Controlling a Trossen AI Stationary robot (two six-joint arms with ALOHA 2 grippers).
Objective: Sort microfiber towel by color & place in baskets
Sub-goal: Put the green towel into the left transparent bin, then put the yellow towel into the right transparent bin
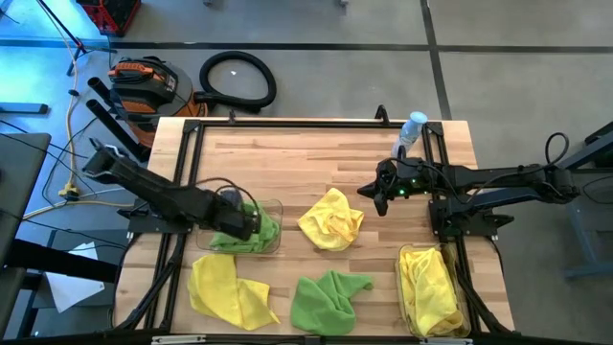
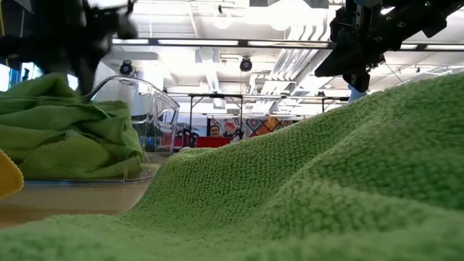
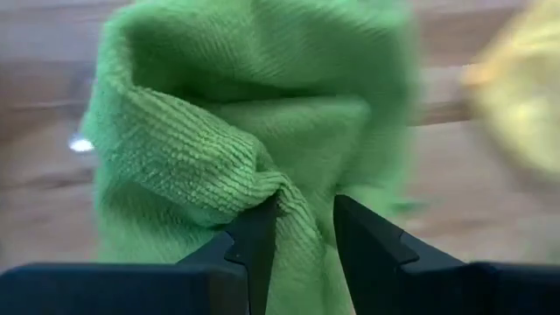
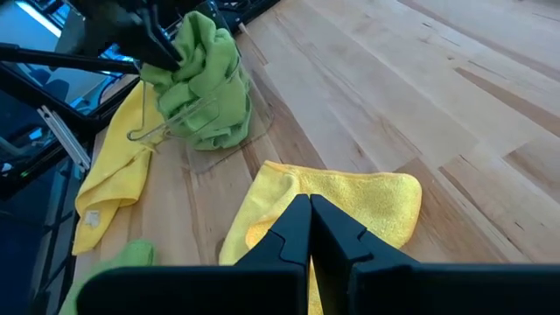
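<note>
Left gripper clamped on a fold of a bright green microfibre towel, cloth bunched between the two dark fingers. From overhead this gripper sits over the left clear plastic basket, at the table's left-centre, with the held towel among the green cloth heaped in that bin. Low view: same basket's see-through wall rising behind the green heap.

Right gripper fingers pressed together, nothing between them. Overhead it hangs above bare wood right of centre, just beside the crumpled yellow towel lying mid-table. Cannot tell height above the table from overhead; in the low view it is well clear of the surface.

Near edge of the light wooden table, left to right: a flat yellow towel, a loose green towel, then the right clear plastic basket filled with yellow cloths.

Far edge: a clear plastic water bottle standing at the right rear corner, beside the black metal frame.

Beyond the table on the floor: a coiled black hose and an orange-and-black machine.
</note>
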